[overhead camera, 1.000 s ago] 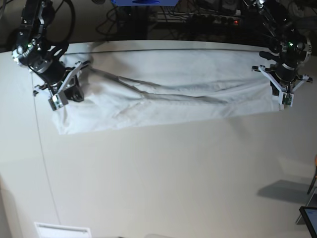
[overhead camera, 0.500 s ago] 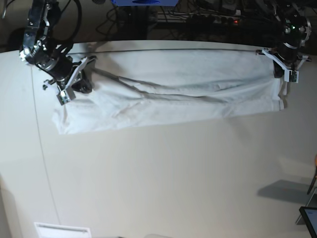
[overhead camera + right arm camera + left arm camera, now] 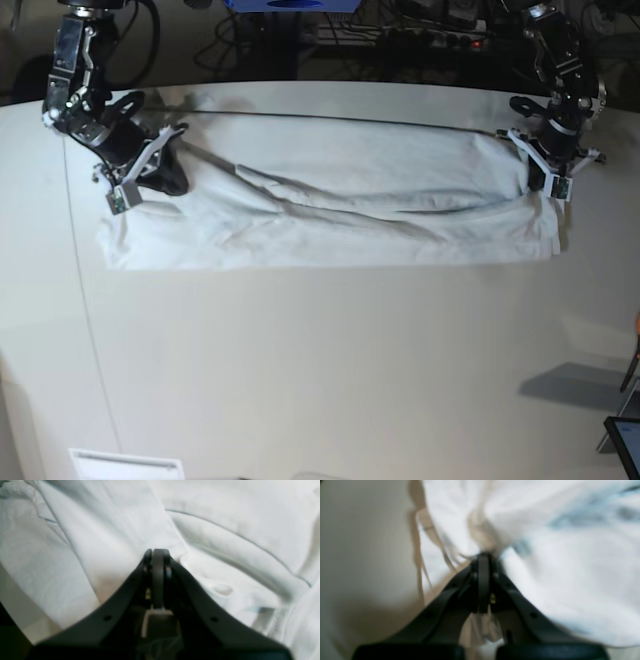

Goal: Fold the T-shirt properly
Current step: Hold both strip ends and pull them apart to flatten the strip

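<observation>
The white T-shirt [image 3: 330, 205] lies as a long wrinkled band across the far part of the table, folded lengthwise. At the band's right end in the base view, my left gripper [image 3: 556, 188] is shut on the T-shirt; in the left wrist view the cloth [image 3: 570, 580] bunches at the closed tips of the left gripper [image 3: 483, 555]. My right gripper [image 3: 122, 198] stands at the band's left end, also shut on the T-shirt. In the right wrist view a fold of fabric [image 3: 100, 542] runs into the closed tips of the right gripper [image 3: 157, 551]. The upper edge is stretched taut between both arms.
The pale table [image 3: 330, 370] spreads out in front of the shirt. Cables and a power strip [image 3: 440, 40] lie beyond the table's far edge. A white slatted object [image 3: 125, 463] sits at the near left, and a dark object [image 3: 625, 440] at the near right.
Both grippers rose toward the back and came down again, still shut on the cloth. The shirt's right end shifted left, and the band now lies straighter.
</observation>
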Robot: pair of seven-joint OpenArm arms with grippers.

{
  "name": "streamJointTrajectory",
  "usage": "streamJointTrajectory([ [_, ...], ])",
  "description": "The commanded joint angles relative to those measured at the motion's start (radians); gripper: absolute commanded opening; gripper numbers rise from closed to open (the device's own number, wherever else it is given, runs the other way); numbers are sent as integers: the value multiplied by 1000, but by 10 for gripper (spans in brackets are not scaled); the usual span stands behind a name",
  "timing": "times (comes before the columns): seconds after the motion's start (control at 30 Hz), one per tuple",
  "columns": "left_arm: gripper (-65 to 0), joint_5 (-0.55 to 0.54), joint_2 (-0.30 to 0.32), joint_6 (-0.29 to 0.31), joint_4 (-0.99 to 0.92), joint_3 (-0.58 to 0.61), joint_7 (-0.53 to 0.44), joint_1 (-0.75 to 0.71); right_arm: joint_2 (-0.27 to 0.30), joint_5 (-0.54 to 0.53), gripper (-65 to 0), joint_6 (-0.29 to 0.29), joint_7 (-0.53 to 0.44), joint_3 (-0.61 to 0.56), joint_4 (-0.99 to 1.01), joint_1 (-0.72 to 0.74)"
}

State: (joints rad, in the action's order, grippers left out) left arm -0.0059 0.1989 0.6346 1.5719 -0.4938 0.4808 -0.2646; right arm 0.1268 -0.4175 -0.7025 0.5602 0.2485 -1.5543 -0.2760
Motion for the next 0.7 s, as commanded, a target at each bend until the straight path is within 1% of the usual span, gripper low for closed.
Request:
streamJointTrajectory([
  [0.0, -650, -6, 9, 4, -3, -4, -3, 11, 21, 44, -644, 51, 21, 4, 16, 2],
  [0.1, -650, 1, 9, 4, -31, -4, -1, 52, 30, 44, -646, 62, 1, 5, 56, 34],
  [0.17, -650, 47, 7, 4, -46, -4, -1, 74, 60, 44, -646, 65, -1, 4, 84, 54],
  [0.23, -650, 94, 7, 4, -54, -4, -1, 87, 66, 44, -646, 65, -2, 4, 113, 74],
  [0.27, -650, 109, 7, 6, -60, -4, -3, 93, 78, 44, -646, 65, -2, 4, 127, 87],
  [0.33, -650, 117, 15, 9, -64, -6, -3, 107, 89, 44, -646, 65, -2, 4, 143, 97],
  [0.43, -650, 117, 35, 9, -60, -6, -3, 109, 89, 44, -646, 65, -1, 4, 154, 114],
  [0.57, -650, 122, 40, 9, -61, -6, -3, 130, 90, 44, -646, 65, -1, 1, 154, 116],
  [0.67, -650, 122, 58, 9, -63, -6, -3, 136, 90, 44, -646, 65, -1, -1, 156, 116],
])
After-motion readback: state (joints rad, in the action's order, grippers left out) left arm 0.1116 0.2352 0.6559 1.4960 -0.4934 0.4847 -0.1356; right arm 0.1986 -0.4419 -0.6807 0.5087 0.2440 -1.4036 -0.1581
